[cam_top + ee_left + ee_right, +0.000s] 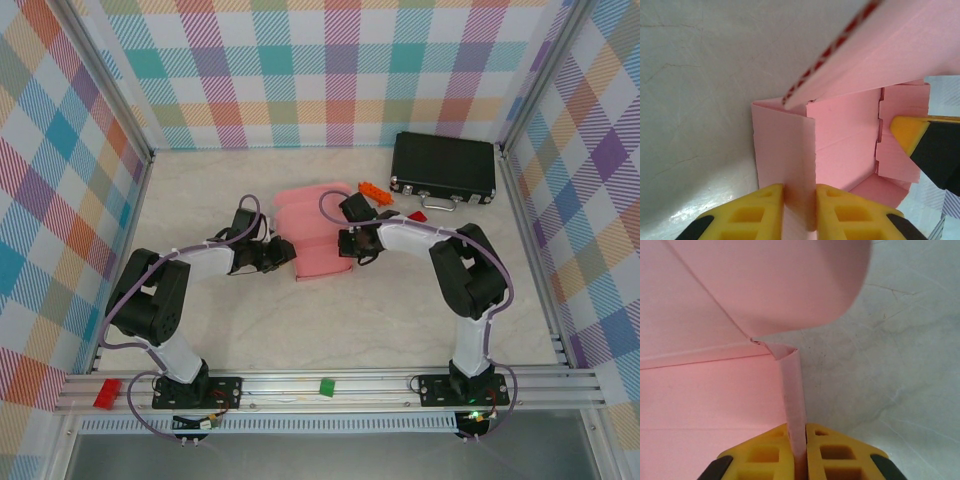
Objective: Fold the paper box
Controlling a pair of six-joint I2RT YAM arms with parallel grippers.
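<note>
Plaid walls boxed in a pale marbled counter [400, 320], and from the top camera the pink paper box [318, 235] sat mid-counter, partly folded, right between the 2 arms. The left arm [215, 258] reached in from the left and met the box's left edge. The right arm [420, 238] came in from the other side and met its right edge. Off at the far right lay a black case [443, 168], with a small orange piece [372, 188] and a red piece [417, 215] just in front of it, apart from the box.

Over to the left wrist camera: the left jaws were closing on an upright pink panel, a yellow fingertip [762, 210] beside each face. A flap with a red-dashed edge [830, 50] slanted overhead. Across the box, a yellow-and-black finger [912, 135] of the other arm touched the far wall.

Right wrist camera now: the right jaws were closed tight on a thin pink tab [792, 390] standing upright between the yellow fingertips [765, 452]. A curved pink sheet [765, 285] arched above, with bare counter showing to the right.
</note>
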